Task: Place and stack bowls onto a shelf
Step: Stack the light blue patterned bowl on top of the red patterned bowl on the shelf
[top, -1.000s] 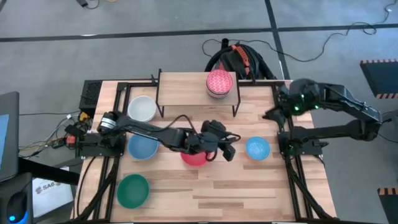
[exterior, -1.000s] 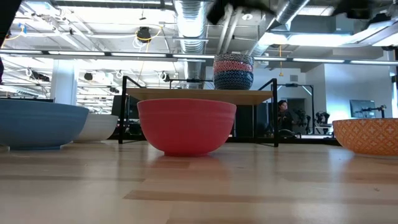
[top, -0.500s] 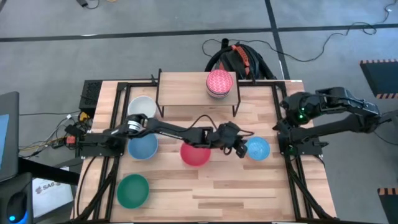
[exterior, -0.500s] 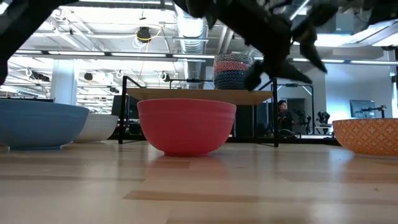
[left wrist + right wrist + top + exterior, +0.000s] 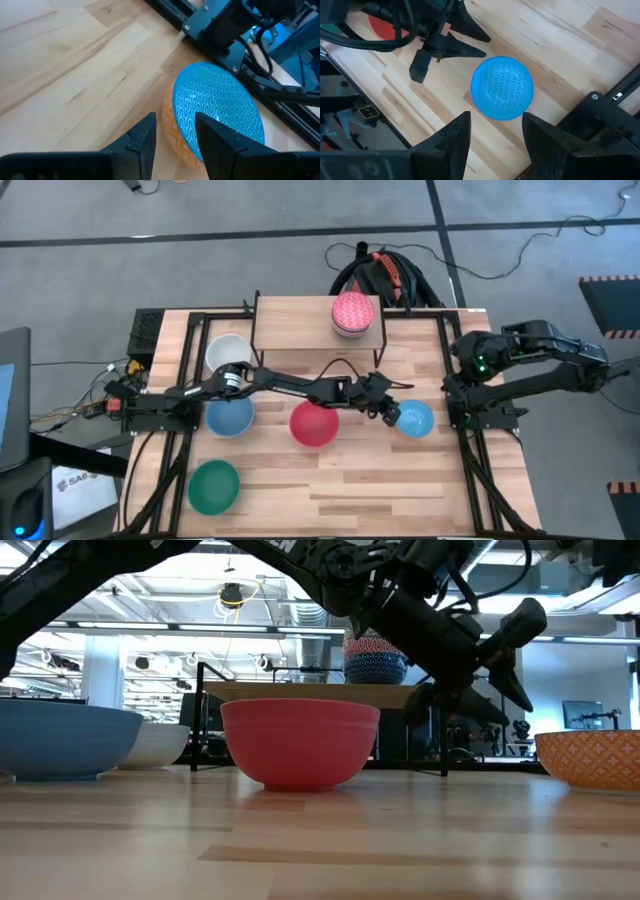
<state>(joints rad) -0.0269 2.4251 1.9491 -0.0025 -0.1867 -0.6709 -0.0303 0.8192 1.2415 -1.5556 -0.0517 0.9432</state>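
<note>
A bowl with a blue patterned inside and an orange outside (image 5: 415, 419) rests on its base on the table near the right edge. My left gripper (image 5: 175, 118) is open and hovers beside the bowl's left rim (image 5: 172, 125), both fingers outside, touching nothing. My right gripper (image 5: 496, 119) hangs open, high up, behind and to the right of the same bowl at the right edge. A red bowl (image 5: 314, 426), a light blue bowl (image 5: 230, 417), a white bowl (image 5: 228, 353) and a green bowl (image 5: 213, 485) sit on the table. On the shelf (image 5: 300, 320) stands a stack topped by a pink patterned bowl (image 5: 352, 313).
The left arm (image 5: 280, 387) reaches across the table behind the red bowl. The shelf's black legs (image 5: 443, 720) stand at the far side. Black frame rails (image 5: 462, 430) run along both table sides. Bare wood lies along the near edge, right of the green bowl.
My left gripper has swept from above the red bowl toward the table's right edge and come down, ending beside the left rim of the blue patterned bowl. My right gripper has tipped further downward near the right edge. No bowl has moved.
</note>
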